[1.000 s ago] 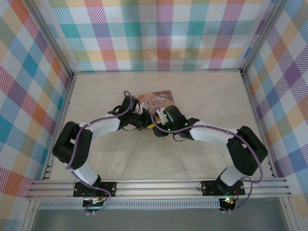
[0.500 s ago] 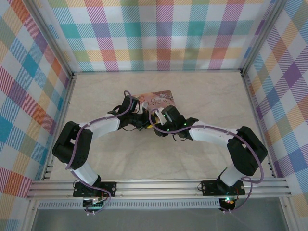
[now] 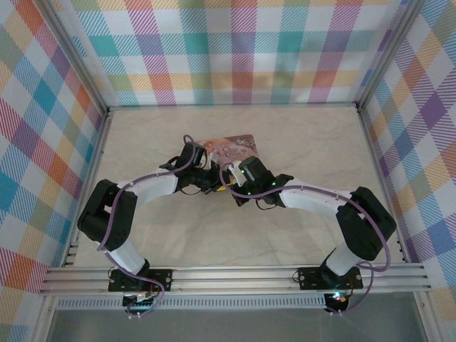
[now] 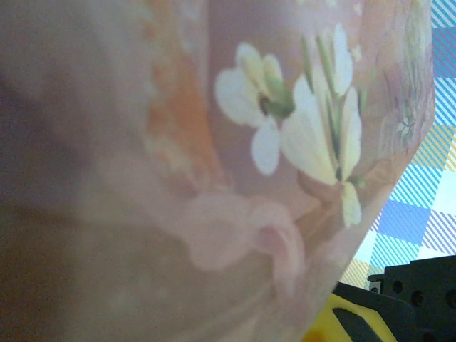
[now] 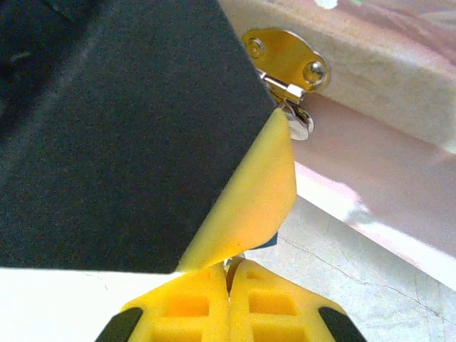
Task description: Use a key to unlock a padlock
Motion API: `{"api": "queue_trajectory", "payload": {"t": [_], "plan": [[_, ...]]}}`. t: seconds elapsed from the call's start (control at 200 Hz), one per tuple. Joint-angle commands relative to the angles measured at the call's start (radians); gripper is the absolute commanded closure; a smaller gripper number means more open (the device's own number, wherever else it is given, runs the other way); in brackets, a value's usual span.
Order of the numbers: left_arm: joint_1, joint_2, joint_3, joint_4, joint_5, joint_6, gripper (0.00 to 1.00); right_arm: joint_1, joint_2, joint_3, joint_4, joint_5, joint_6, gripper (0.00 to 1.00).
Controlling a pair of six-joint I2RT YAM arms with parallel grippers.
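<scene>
In the right wrist view my right gripper [image 5: 229, 274] is shut, its yellow pads pressed on a thin metal sliver, the key [image 5: 233, 266]. Just above it, a yellow finger [image 5: 249, 206] of my left gripper covers the padlock, of which a small bluish corner [image 5: 269, 244] pokes out. From above, my left gripper [image 3: 214, 184] and right gripper [image 3: 225, 188] meet tip to tip in front of the pink tin box; the key and padlock are too small to make out there. The left gripper looks shut on the padlock.
The pink illustrated tin box [image 3: 231, 146] lies just behind both grippers, and its brass hasp [image 5: 285, 53] faces them. Its flowered lid [image 4: 249, 142] sits very close to the left wrist camera. Checked walls [image 3: 235, 50] enclose the marbled table [image 3: 313, 135].
My right gripper's fingers have closed, from partly open to shut on the key. Its wrist has edged slightly left towards the left gripper. The left arm has stayed put.
</scene>
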Motion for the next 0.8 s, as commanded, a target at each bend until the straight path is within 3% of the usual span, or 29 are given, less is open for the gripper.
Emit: {"api": "queue_trajectory", "payload": {"t": [0.0, 0.235, 0.795], "plan": [[-0.016, 0.0, 0.013, -0.004, 0.044, 0.011, 0.93, 0.005, 0.015, -0.013, 0.032, -0.053, 0.011, 1.0], [-0.016, 0.001, -0.07, 0.065, -0.004, -0.017, 0.73, 0.004, 0.08, -0.049, 0.084, -0.08, 0.05, 1.0], [0.015, -0.161, -0.195, -0.023, -0.182, 0.012, 0.6, 0.004, 0.188, -0.035, 0.066, -0.129, 0.001, 1.0]]}}
